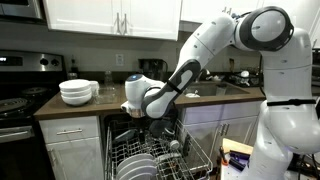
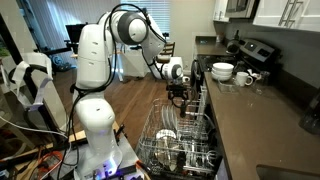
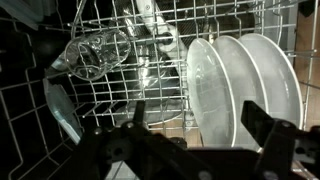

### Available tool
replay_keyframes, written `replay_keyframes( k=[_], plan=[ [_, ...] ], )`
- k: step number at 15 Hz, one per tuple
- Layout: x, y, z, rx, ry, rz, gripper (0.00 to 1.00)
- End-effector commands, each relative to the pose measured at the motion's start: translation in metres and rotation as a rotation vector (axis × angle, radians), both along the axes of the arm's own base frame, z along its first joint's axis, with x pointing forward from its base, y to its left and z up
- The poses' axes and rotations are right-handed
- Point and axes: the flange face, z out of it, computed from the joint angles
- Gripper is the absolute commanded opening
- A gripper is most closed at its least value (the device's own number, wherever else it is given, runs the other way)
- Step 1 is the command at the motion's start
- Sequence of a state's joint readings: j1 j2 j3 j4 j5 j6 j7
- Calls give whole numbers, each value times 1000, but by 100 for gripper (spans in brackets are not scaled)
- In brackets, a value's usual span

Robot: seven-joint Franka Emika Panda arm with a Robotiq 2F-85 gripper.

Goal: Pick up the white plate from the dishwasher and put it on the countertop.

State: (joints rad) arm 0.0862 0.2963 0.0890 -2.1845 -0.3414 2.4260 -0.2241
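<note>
Three white plates (image 3: 225, 85) stand upright side by side in the grey wire rack of the dishwasher (image 3: 110, 100). My gripper (image 3: 202, 122) is open, its two dark fingers spread just in front of the plates' lower edges and holding nothing. In both exterior views the arm reaches down over the pulled-out rack (image 1: 185, 158) (image 2: 185, 150), with the gripper (image 1: 150, 124) (image 2: 180, 96) just above the dishes. White plates show in the rack (image 1: 135, 166). The dark brown countertop (image 1: 110, 106) (image 2: 255, 125) runs above the dishwasher.
A clear glass (image 3: 95, 55) lies in the rack left of the plates. A stack of deep white bowls (image 1: 77, 92) (image 2: 222, 71) and a mug sit on the countertop. The black stove (image 1: 15, 100) (image 2: 255, 50) stands beside it. The sink is further along.
</note>
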Motion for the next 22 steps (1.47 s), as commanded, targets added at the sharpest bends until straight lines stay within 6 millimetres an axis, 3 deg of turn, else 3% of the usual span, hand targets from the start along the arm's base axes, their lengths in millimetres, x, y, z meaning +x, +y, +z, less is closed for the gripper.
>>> replay_keyframes(
  k=[1,7,16,22],
  plan=[
    [-3,-9,-3,-4,-9,-16,100],
    [-5,-9,-17,59,-62,-8,100],
    [1,28,-54,212,-30,40,100],
    [4,22,-67,165,-50,88,100]
  ],
)
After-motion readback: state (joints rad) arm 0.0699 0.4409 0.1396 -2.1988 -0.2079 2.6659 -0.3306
